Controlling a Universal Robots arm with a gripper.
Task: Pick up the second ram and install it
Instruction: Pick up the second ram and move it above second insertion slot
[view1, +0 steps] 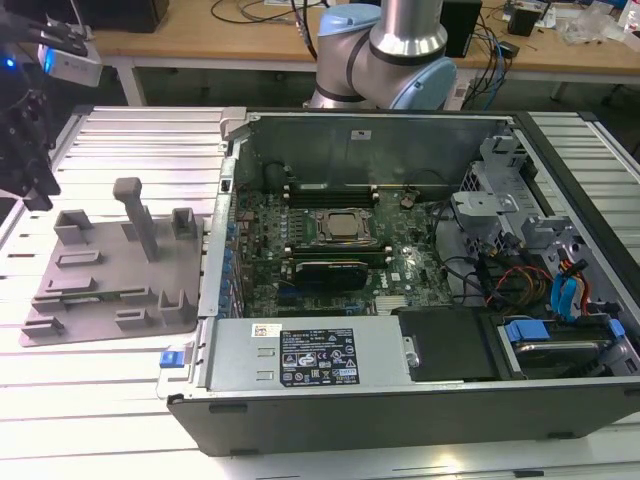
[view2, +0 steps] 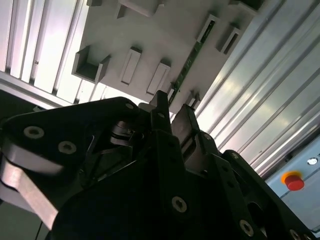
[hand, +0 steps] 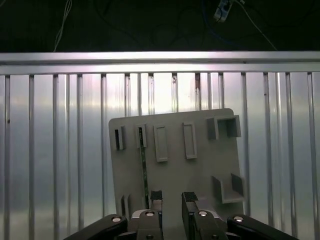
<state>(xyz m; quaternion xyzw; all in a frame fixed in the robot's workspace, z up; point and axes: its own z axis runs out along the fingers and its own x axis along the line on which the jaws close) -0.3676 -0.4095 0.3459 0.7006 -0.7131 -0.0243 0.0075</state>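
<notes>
The second ram (hand: 143, 165) is a thin green stick standing on edge in a slot of the grey fixture plate (hand: 200, 150). In the second wrist view the ram (view2: 192, 55) runs away from the fingertips across the plate (view2: 150, 35). My gripper (hand: 172, 200) hangs above the plate's near edge, open, with nothing between its fingers. The stick lies just to one side of the gap rather than inside it, and its near end comes up close to one finger (hand: 156, 197). In the exterior view the gripper (view1: 35, 185) is a dark shape at the far left, above the plate (view1: 110, 270).
The open computer case (view1: 400, 400) takes up the exterior view's right, with the motherboard, the square CPU socket (view1: 340, 225) and memory slots (view1: 350, 190) inside. A tall grey post (view1: 135, 215) and blocks rise from the fixture plate. Everything rests on a ribbed metal table (view1: 100, 400).
</notes>
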